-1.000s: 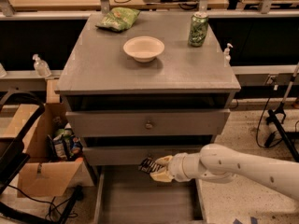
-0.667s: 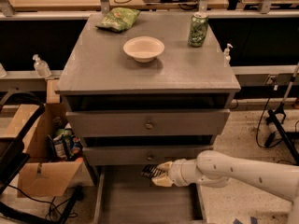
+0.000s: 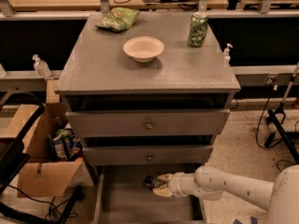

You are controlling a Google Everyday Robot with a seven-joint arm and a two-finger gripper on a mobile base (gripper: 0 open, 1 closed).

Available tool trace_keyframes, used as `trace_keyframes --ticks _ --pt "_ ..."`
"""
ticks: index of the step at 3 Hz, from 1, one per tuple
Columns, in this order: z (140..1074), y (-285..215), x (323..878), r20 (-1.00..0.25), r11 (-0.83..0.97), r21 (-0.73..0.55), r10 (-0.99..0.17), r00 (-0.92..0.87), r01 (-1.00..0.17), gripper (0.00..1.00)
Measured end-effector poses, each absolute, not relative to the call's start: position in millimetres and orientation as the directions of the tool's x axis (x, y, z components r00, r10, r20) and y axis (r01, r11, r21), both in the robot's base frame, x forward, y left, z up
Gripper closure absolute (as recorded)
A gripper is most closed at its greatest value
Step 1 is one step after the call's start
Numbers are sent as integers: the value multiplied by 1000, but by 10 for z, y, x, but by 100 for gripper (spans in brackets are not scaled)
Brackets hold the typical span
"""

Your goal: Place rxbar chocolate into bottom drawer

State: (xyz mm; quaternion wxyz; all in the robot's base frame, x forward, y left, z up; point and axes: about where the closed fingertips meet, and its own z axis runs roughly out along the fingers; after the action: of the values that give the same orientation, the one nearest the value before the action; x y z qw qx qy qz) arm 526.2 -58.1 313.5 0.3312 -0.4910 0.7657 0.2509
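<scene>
The bottom drawer [image 3: 119, 204] is standing pulled out toward the near side. Its grey planked floor is showing between its left wall and the end effector [image 3: 158, 185]. The end effector is hanging over the middle of this drawer, just on the near side of the knobbed drawer front [image 3: 148, 156] above it. Its pale fingers are clamped on the rxbar chocolate [image 3: 150, 181], which is sticking out to the left as a dark, pale-marked slab above the drawer floor. Whether the bar is touching the floor I cannot tell. The white arm [image 3: 229, 186] is reaching in from the right, crossing over the drawer's right wall.

The upper knobbed drawer [image 3: 148, 123] is sitting under the bench [image 3: 187, 73], with a dark gap showing above each drawer front.

On the bench, a pale bowl [image 3: 143, 48] is sitting near the middle. A green chip bag [image 3: 118, 18] is lying at the far left, and a green can [image 3: 198, 29] is standing upright at the far right, well apart from the bowl.

Left of the cabinet, an open cardboard box [image 3: 42, 171] is holding packaged items.
</scene>
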Motion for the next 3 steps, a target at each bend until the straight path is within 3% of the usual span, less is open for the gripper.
trace_keyframes --ticks 3 --pt "2469 -186 5287 -761 285 97 -597 -256 -954 100"
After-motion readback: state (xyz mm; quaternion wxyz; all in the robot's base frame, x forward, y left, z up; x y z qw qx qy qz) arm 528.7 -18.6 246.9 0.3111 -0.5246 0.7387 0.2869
